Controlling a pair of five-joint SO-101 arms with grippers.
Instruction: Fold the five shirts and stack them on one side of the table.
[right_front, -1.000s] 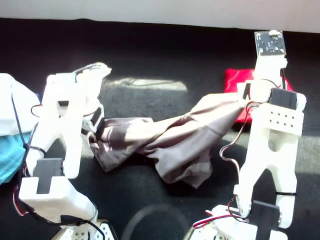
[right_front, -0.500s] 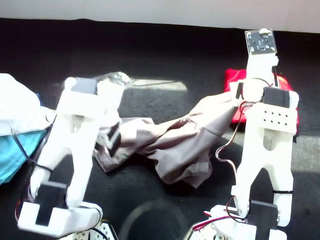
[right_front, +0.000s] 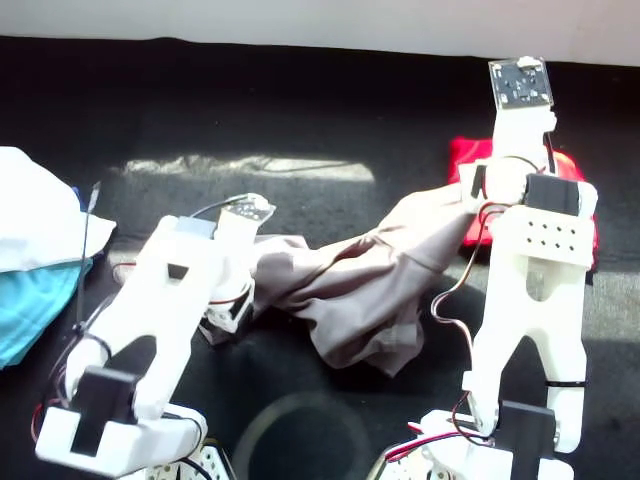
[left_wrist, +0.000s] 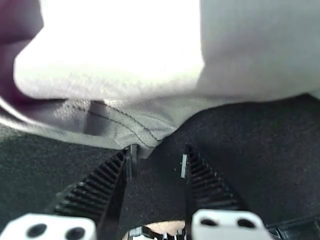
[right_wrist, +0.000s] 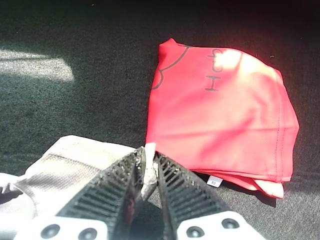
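A crumpled grey shirt (right_front: 350, 285) lies across the middle of the black table. My right gripper (right_wrist: 148, 172) is shut on one corner of the grey shirt (right_wrist: 65, 165), holding it lifted beside a folded red shirt (right_wrist: 220, 115). In the high view that gripper (right_front: 482, 195) sits at the grey shirt's right end, with the red shirt (right_front: 468, 155) just behind it. My left gripper (left_wrist: 158, 156) is open, low over the table, with its fingertips at the stitched hem of the grey shirt (left_wrist: 125, 120) and only black cloth between them. In the high view it (right_front: 222, 318) is at the shirt's left end.
A white shirt (right_front: 35, 215) lies heaped on a teal shirt (right_front: 30, 305) at the left edge of the table. A sunlit strip (right_front: 250, 166) crosses the black table cover (right_front: 330, 100) behind the grey shirt. A round dark shape (right_front: 300, 435) sits at the front between the arm bases.
The left arm has swung down and toward the front, bringing its gripper low to the grey shirt's left end, which stayed about where it was. The right arm shifted slightly left, still holding its corner.
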